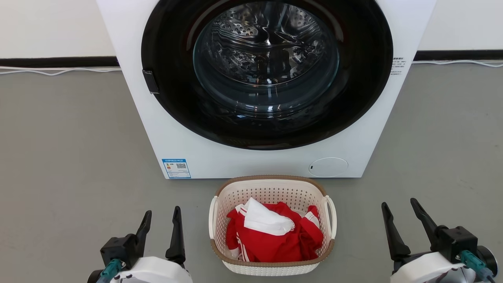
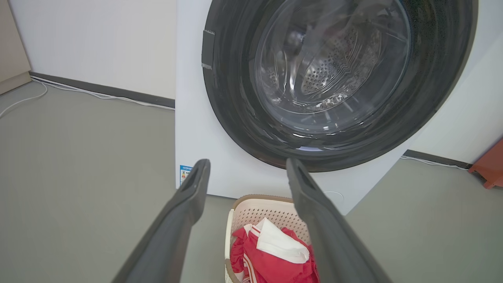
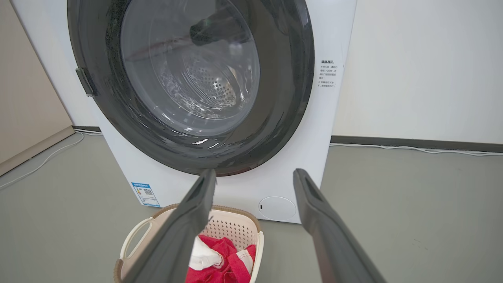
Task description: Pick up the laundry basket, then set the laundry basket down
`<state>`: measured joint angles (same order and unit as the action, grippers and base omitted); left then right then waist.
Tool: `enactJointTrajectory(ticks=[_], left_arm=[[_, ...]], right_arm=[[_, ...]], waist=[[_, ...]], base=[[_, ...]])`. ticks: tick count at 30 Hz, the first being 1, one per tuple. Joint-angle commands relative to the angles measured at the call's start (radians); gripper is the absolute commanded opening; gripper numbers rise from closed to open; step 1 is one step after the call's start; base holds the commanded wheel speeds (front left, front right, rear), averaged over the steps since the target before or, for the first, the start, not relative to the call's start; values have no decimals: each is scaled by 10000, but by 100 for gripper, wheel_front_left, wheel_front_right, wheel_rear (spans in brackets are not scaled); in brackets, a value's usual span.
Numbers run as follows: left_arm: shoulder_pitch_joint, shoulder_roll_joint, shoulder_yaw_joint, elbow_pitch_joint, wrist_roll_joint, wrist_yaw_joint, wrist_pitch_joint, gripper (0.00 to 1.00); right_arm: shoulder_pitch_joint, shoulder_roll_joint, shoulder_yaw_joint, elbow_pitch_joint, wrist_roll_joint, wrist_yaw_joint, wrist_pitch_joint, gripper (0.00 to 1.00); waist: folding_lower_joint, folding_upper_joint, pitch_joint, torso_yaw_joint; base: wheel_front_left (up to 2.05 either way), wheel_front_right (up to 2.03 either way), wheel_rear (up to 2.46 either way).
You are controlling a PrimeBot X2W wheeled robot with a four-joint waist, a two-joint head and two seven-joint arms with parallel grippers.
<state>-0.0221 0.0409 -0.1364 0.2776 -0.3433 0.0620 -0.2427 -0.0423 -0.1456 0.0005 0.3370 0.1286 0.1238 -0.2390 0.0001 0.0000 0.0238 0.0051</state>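
The laundry basket (image 1: 271, 188), cream-white with a brown rim and white loop handles, stands on the grey floor just in front of the washing machine. Red and white clothes (image 1: 271, 236) lie inside it. My left gripper (image 1: 162, 217) is open on the floor side left of the basket, apart from its left handle. My right gripper (image 1: 400, 207) is open to the right, farther from the right handle. The basket (image 2: 255, 208) sits low between the left fingers in the left wrist view, and the basket (image 3: 232, 224) sits at the lower left in the right wrist view.
A white front-loading washing machine (image 1: 196, 157) with a dark round glass door (image 1: 267, 70) rises right behind the basket. White cables (image 1: 59, 71) run along the dark skirting at the wall. A reddish object (image 2: 489, 167) stands at the far right of the left wrist view.
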Motion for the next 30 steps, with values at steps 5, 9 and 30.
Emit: enactJointTrajectory(ticks=[5, 9, 30], left_arm=[[-449, 93, 199, -284, 403, 151, -191, 100], [-443, 93, 209, -255, 382, 152, -191, 100], [-594, 93, 54, -120, 264, 186, -191, 100]], right_arm=[[-360, -208, 256, -134, -455, 69, -228, 100], [-367, -205, 233, -100, -446, 69, -228, 100], [-550, -137, 71, -221, -161, 69, -228, 100]], waist=[[-1, 0, -7, -14], [-1, 0, -8, -31], [-1, 0, 299, -17]], base=[[0, 0, 0], [0, 0, 0], [0, 0, 0]])
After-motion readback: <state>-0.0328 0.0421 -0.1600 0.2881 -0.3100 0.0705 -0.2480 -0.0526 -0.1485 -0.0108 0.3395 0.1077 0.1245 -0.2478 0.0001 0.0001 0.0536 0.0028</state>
